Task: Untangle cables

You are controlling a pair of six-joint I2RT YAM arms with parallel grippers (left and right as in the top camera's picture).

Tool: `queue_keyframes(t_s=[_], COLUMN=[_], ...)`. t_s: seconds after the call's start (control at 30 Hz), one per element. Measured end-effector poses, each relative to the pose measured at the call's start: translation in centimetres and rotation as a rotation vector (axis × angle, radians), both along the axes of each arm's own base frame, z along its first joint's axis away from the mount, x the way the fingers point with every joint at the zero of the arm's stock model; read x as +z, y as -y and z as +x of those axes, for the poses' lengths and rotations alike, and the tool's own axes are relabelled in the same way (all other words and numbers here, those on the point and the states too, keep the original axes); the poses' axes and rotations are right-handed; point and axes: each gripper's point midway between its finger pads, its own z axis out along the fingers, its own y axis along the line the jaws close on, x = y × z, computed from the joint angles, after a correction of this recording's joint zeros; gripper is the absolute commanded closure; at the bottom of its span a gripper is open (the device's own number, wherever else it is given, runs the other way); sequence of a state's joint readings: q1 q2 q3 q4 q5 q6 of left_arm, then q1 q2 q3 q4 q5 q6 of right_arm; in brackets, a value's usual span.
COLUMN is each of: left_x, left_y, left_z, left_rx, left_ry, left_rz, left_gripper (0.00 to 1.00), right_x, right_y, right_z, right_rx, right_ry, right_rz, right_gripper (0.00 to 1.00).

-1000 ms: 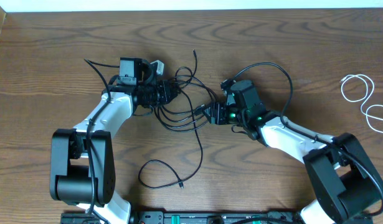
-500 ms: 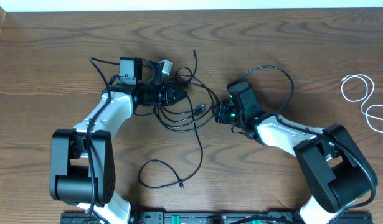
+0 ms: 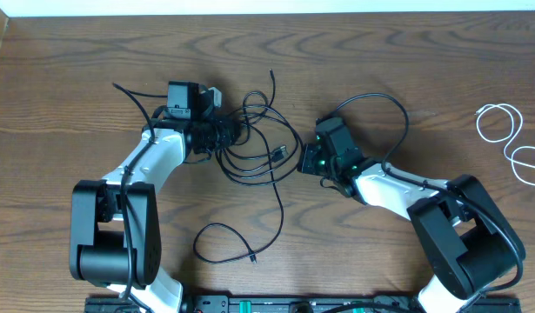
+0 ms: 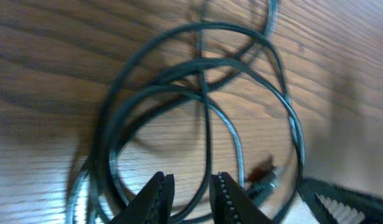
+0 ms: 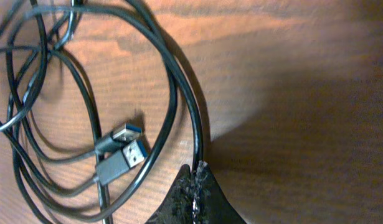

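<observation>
A tangle of black cables (image 3: 260, 130) lies in loops at the table's middle between my two grippers. One long strand trails down to a loose end (image 3: 251, 258). My left gripper (image 3: 232, 133) is at the tangle's left side; in the left wrist view it (image 4: 190, 177) stands slightly open with one black strand (image 4: 206, 134) running into the gap. My right gripper (image 3: 303, 163) is at the tangle's right edge. In the right wrist view it (image 5: 197, 167) is shut, pinching a black cable (image 5: 192, 106) at its tips. Two USB plugs (image 5: 121, 134) lie just left of it.
A white cable (image 3: 509, 139) lies in loops by itself at the far right of the wooden table (image 3: 67, 69). A thick black arm wire (image 3: 391, 109) arcs above the right wrist.
The right gripper has closed from open onto a strand at the tangle's right edge. The left gripper has gone from shut to slightly open and drawn back a little to the left.
</observation>
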State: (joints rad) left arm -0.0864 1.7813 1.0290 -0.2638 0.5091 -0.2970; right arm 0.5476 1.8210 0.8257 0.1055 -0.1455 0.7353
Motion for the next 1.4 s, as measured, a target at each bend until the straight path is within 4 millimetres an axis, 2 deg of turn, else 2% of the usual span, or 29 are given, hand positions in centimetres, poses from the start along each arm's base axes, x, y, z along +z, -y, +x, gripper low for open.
queue_keyframes(t_s=[0.1,0.17,0.33,0.4,0.6,0.7,0.83,0.9,0.97,1.03,1.1,1.13,1.23,1.33,1.4], left_x=[-0.5,-0.9,-1.7,-1.8,-2.0,-2.1,-2.1,-2.1,-2.2,-2.2,-2.2,-2.2,-2.2,-2.2,-2.2], left_y=[-1.0,-1.7,-3.7,-4.4,-5.1,-5.3,-6.0,-6.2,-6.3,-6.4,-6.5,-6.5,-6.5,-6.5,-6.4], left_z=[0.1,0.0,-0.2,-0.2,-0.2,-0.2,-0.1,-0.1,-0.1,-0.1,-0.1,-0.1,-0.1,-0.1,-0.1], left_rx=[0.044,0.076,0.167,0.197,0.218,0.226,0.243,0.250,0.260,0.273,0.280,0.283,0.289,0.295,0.295], left_ry=[-0.014,-0.030,-0.064,-0.066,-0.067,-0.069,-0.065,-0.063,-0.065,-0.069,-0.072,-0.074,-0.076,-0.078,-0.078], left_rz=[0.051,0.087,0.176,0.207,0.244,0.257,0.290,0.301,0.306,0.305,0.305,0.304,0.301,0.299,0.298], left_gripper=[0.64,0.63,0.57,0.56,0.56,0.55,0.55,0.54,0.51,0.50,0.49,0.49,0.48,0.48,0.47], right_x=[-0.5,-0.6,-0.7,-0.7,-0.9,-1.0,-1.0,-1.0,-1.0,-1.0,-0.8,-0.6,0.1,0.6,0.7], right_y=[0.4,0.8,3.8,6.2,10.9,14.7,19.4,21.2,22.0,21.5,19.9,19.1,14.7,10.5,8.5], right_z=[-0.4,-0.3,-0.2,0.3,0.8,1.1,0.3,0.1,0.3,1.2,2.4,2.8,3.7,3.1,2.4], right_rx=[-0.007,-0.021,-0.101,-0.163,-0.271,-0.343,-0.425,-0.463,-0.480,-0.478,-0.411,-0.381,-0.222,-0.078,-0.013], right_ry=[-0.015,-0.022,-0.042,-0.050,-0.082,-0.100,-0.143,-0.161,-0.167,-0.160,-0.131,-0.121,-0.082,-0.070,-0.070], right_rz=[-0.031,-0.062,-0.195,-0.255,-0.349,-0.431,-0.560,-0.591,-0.575,-0.478,-0.380,-0.343,-0.166,-0.041,-0.006], right_gripper=[0.99,0.99,0.99,0.99,0.99,0.99,0.99,0.88,0.70,0.53,0.44,0.42,0.38,0.37,0.37])
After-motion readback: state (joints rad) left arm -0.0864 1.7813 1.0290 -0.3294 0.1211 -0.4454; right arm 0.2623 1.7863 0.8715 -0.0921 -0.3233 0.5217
